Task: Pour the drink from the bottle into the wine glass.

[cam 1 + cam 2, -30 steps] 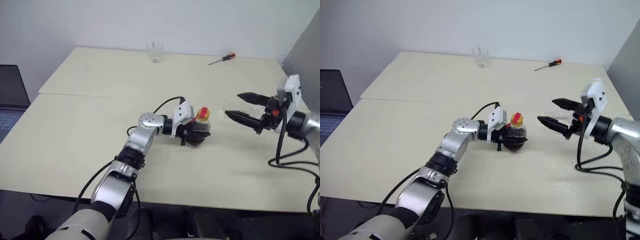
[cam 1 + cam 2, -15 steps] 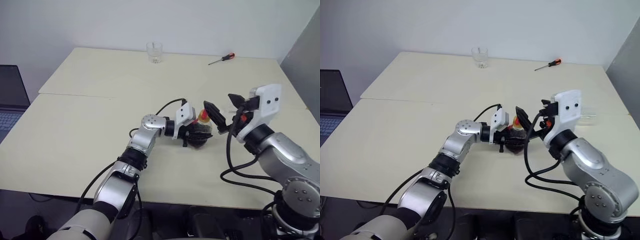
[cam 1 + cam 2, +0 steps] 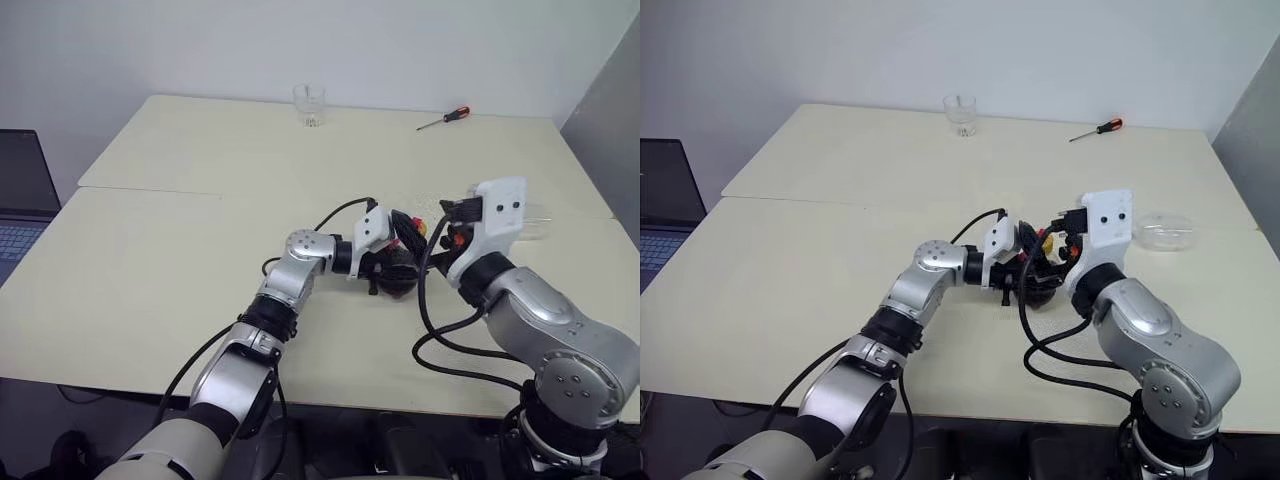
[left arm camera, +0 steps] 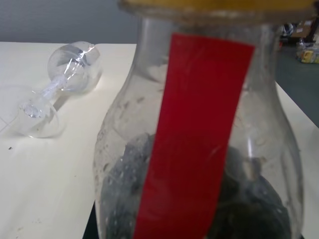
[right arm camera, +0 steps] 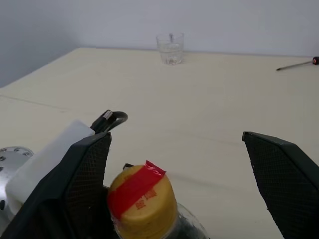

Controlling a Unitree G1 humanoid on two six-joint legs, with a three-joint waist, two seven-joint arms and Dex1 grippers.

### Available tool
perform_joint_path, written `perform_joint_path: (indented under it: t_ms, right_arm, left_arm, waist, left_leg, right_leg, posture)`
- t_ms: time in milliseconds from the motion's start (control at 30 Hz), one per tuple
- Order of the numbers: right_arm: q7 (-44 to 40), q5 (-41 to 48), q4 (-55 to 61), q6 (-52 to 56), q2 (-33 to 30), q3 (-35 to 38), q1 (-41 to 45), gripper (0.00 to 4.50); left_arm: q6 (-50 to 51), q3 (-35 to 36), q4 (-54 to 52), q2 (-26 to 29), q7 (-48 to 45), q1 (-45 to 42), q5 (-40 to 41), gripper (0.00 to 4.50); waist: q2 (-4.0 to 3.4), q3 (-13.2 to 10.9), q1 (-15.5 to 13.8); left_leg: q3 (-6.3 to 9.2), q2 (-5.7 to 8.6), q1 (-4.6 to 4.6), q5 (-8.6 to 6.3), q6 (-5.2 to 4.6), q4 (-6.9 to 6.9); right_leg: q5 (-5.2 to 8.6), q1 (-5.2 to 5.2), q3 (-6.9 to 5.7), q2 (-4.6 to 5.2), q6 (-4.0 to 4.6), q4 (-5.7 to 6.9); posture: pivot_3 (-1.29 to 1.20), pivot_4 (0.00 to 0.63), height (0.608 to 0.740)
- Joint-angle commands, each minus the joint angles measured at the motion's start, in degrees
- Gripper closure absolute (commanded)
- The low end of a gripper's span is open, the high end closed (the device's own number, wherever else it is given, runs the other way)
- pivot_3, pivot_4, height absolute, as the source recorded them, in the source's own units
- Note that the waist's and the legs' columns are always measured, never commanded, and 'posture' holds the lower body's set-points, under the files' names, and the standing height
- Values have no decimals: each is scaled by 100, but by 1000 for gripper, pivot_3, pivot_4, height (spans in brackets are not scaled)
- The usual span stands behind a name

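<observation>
Standing upright near the middle of the table (image 3: 150, 250), the bottle (image 4: 199, 149) is being pinched around its rounded body by the left gripper (image 3: 392, 268), whose fingers are pressing tight against the plastic. The drink (image 4: 239, 214) is sitting dark and low in the bottom of the bottle, filling only the lower part of the body, while the clear walls above it are showing smears and droplets. A red label strip (image 4: 194, 144) is running down the bottle's front, and the yellow cap (image 5: 143, 204), crossed by the same red strip, is closing the neck. The right gripper (image 5: 179, 174) is hanging over the cap with its two black fingers (image 5: 279, 174) spread wide, one on either side and neither touching it. The wine glass (image 3: 1164, 232) is lying on its side, empty, well to the right of the bottle. A short tumbler (image 3: 960, 114) is standing at the far edge, and a screwdriver (image 3: 1098, 129) is lying to its right.
</observation>
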State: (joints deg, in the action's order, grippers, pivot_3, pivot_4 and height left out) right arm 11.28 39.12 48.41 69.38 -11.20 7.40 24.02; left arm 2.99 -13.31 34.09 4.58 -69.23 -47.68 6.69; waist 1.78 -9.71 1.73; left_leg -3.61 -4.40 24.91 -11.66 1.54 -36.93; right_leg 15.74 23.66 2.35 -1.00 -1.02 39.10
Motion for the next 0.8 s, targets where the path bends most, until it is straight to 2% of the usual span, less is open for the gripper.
perform_joint_path:
  t_ms: [33,433,800]
  right_arm:
    - [-77,-123,-117,-116,39,-137,211,0]
    - [-64,-466,-431,-14,170,-243,371,0]
    - [-10,-511,-116,589,354,-150,402,0]
  left_arm:
    - [-126,17,-227,-48,22,-93,110,3232]
    - [-97,15,-300,-16,99,-58,128,3233]
    - [-128,39,-224,2,107,-113,120,3233]
  waist:
    - [0,0,2]
    - [0,0,1]
    - [0,0,1]
  left_leg:
    - [0,0,0,0,0,0]
    - [1,0,1,0,0,1]
    - [1,-1,2,0,0,2]
  right_leg:
    - [0,0,0,0,0,0]
    - [0,0,-1,0,0,-1]
    - [0,0,-1,0,0,-3]
  posture:
    - [0,150,740]
    - [0,150,740]
    - [0,150,740]
